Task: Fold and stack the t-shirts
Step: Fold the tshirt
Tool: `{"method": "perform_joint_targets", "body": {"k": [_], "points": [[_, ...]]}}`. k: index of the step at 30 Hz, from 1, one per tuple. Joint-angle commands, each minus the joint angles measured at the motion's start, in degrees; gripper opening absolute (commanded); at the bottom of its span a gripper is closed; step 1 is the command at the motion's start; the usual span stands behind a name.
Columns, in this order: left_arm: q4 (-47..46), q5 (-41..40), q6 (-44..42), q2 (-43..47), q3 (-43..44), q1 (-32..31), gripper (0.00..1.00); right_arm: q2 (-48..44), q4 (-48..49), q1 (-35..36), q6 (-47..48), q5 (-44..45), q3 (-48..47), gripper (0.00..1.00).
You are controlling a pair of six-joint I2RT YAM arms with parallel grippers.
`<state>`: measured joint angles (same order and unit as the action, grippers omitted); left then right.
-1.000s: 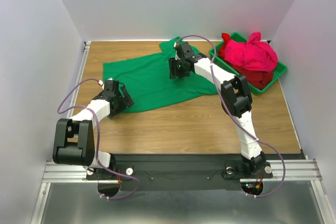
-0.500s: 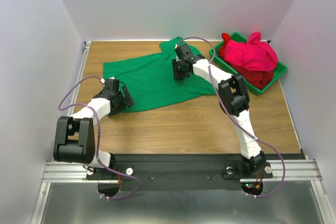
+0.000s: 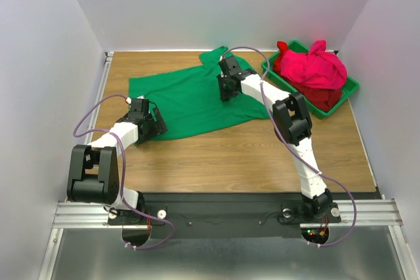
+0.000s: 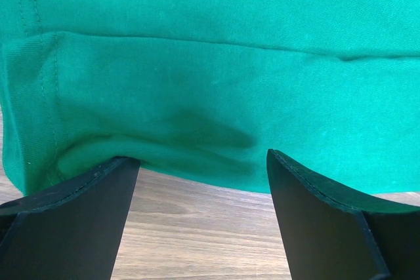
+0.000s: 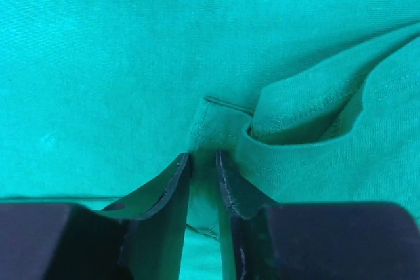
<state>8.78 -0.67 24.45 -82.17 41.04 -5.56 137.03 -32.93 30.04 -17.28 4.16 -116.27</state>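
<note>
A soft, green t-shirt [image 3: 190, 100] is lying spread on the wooden table [image 3: 230, 155]; it is likely to sag, so hems are the best holds. The left gripper [image 4: 203, 165] is gaping wide at the near hem. The right gripper [image 5: 203, 159] is pinching a seam fold, nearly closed. A pink t-shirt [image 3: 318, 67] and a red t-shirt [image 3: 326, 99] are sitting heaped in the green bin [image 3: 350, 90], well apart.

Matt cloth t-shirt [image 3: 190, 100]; wood-grain table [image 3: 230, 155]

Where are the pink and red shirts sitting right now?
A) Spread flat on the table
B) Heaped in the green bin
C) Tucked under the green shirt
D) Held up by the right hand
B: the pink shirt lies heaped on the red shirt inside the green bin, and only the green shirt is on the table.
</note>
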Motion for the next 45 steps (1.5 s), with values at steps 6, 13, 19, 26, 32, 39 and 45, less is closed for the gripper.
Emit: {"method": "perform_joint_targets", "body": {"k": [6,13,19,26,32,39,45], "points": [[1.33,0.32,-0.01,-0.18,-1.22,-0.06,0.91,-0.18,0.5,1.42,0.58,2.87,1.57,0.13],[1.33,0.4,0.69,0.52,-1.84,-0.06,0.91,-2.29,0.58,1.42,0.49,2.25,0.17,0.06],[1.24,0.32,1.22,1.31,-2.28,-0.06,0.91,-4.67,0.67,1.51,0.67,0.15,-0.98,0.05],[1.24,0.32,1.92,2.1,-2.98,-0.06,0.91,-5.9,0.85,1.95,1.89,-2.49,-0.89,0.05],[1.42,0.32,2.62,3.33,-3.77,-0.06,0.91,-5.9,0.85,2.74,2.78,-3.37,-0.63,0.05],[1.59,0.4,3.24,4.21,-4.3,-0.06,0.91,-5.81,0.85,2.74,1.99,-3.55,-0.19,0.32],[3.61,-1.0,4.03,5.79,-2.46,-0.06,0.92,-10.36,0.76,2.3,0.49,-1.35,-1.07,0.74]]}}
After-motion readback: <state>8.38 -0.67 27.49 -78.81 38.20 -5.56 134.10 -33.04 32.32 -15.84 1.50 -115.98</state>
